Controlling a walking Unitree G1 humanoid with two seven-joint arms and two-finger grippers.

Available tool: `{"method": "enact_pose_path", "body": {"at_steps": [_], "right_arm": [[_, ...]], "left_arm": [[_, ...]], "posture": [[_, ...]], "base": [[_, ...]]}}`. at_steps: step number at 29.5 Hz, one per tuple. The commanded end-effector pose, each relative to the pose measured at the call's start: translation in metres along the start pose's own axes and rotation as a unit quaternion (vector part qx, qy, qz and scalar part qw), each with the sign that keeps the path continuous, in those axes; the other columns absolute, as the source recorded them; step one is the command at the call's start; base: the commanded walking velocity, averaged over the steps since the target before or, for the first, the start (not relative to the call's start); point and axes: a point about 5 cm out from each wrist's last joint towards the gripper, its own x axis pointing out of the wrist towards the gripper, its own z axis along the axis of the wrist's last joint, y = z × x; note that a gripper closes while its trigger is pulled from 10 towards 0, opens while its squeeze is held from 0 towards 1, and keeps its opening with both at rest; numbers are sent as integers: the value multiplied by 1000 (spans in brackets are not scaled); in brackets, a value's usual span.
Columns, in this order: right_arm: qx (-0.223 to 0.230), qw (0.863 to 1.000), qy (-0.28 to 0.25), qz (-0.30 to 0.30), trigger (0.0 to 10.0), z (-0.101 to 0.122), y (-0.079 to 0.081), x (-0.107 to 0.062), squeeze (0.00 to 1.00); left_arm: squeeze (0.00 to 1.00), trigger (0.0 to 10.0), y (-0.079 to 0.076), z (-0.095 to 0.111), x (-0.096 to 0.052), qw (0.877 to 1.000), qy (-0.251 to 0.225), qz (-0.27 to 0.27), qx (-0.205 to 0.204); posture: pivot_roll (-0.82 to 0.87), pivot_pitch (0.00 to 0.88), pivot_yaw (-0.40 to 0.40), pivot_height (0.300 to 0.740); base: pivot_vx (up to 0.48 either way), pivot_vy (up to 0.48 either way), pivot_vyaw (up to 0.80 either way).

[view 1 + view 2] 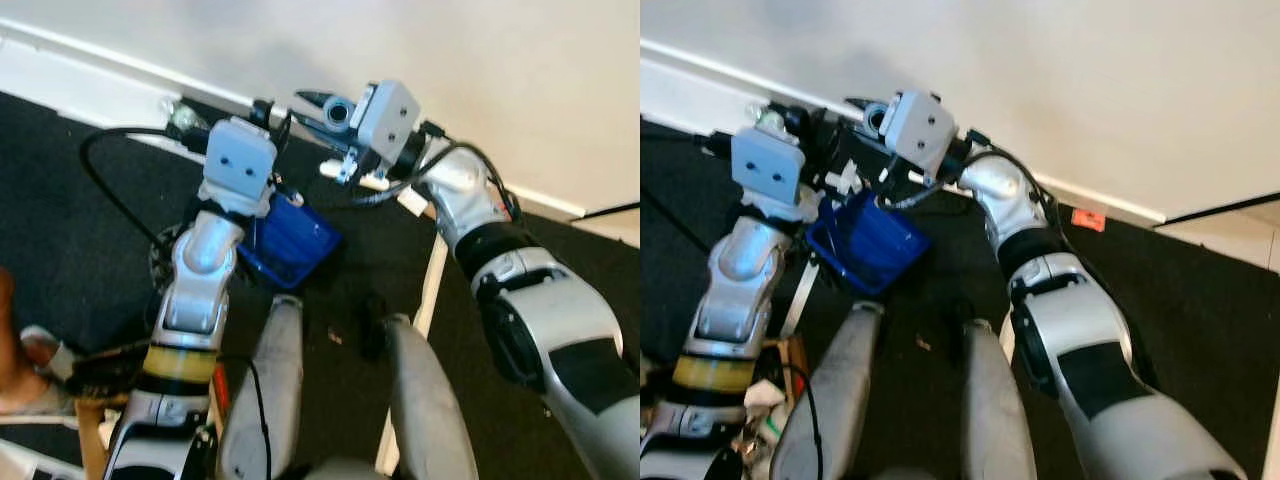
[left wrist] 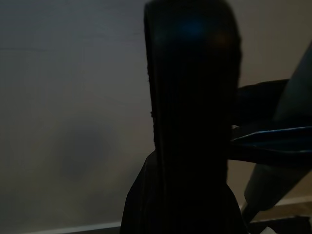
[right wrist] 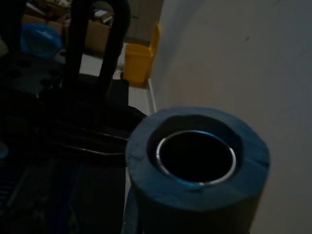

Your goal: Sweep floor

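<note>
Head stereo: aimed steeply down, dark floor (image 1: 80, 250) and wall (image 1: 1090, 80) shared | left wrist: pressed near wall | right wrist: close along wall

A dark carpet (image 1: 1200, 300) meets a pale wall (image 1: 1090, 80) — white skirting board (image 1: 700, 75) between.

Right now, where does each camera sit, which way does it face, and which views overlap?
Left eye: on the head, looking down at dark floor and white wall; both arms, legs, blue dustpan.
Right eye: beside it, same scene; right arm, dustpan, orange tag.
Left wrist: on the left arm, facing the wall along a dark finger.
Right wrist: on the right arm, looking down the open end of a blue handle, wall beyond.
Shared: both eyes show the dustpan; both wrists the wall.
</note>
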Motion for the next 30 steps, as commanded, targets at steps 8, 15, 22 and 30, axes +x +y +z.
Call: {"method": "enact_pose_path", "body": {"at_steps": [8,15,22,30], "right_arm": [[89,995,30,21,10000,-20,25,-7,0],[191,980,26,38,10000,-28,32,-11,0],[228,970,43,-66,10000,-37,18,-20,0],[243,963,39,-109,10000,-38,8,-27,0]], "left_arm": [[0,10000,-2,29,0,998,-55,0,4],[0,10000,-4,31,-1,999,-50,-5,6],[0,10000,-2,30,-3,997,-42,-59,32],[0,10000,-2,16,-14,992,-6,-112,57]], "posture": [[366,636,-74,740],[360,634,-77,740],[354,623,-70,740],[335,617,-62,740]], "base": [[0,0,0],[0,0,0],[0,0,0],[0,0,0]]}}
